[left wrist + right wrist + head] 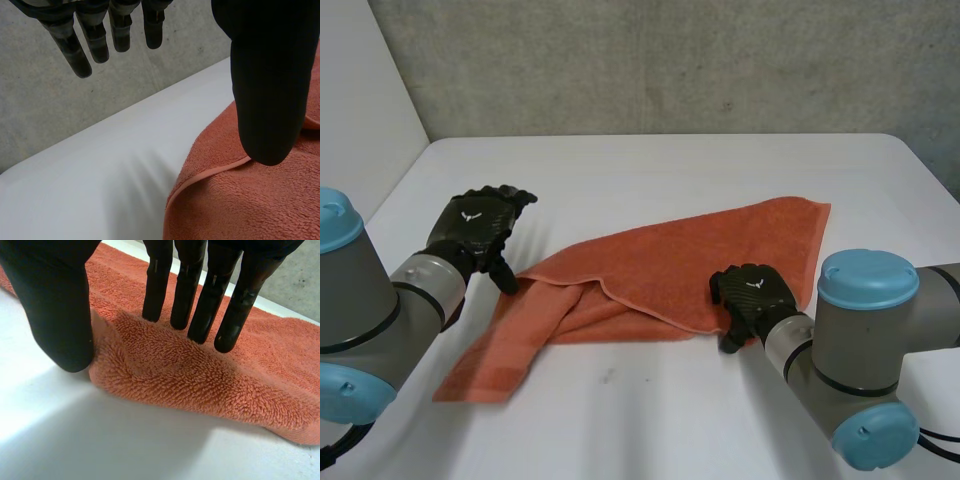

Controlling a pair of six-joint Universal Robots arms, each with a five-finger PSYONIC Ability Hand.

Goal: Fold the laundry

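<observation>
An orange towel (680, 270) lies partly folded on the white table (650, 170), its upper layer running from the far right corner down to the left. My left hand (480, 225) hovers open just past the towel's left edge, fingers (85, 50) straight and over bare table, thumb (270, 75) above the towel's hem (210, 175). My right hand (752, 295) rests on the towel's near edge at the right. Its straight fingers (200, 300) press down on the towel (200, 375) and its thumb (55, 305) stands against the bunched edge.
A grey concrete wall (670, 60) rises behind the table's far edge. Bare table surrounds the towel on all sides, with the widest stretch at the far side and the front.
</observation>
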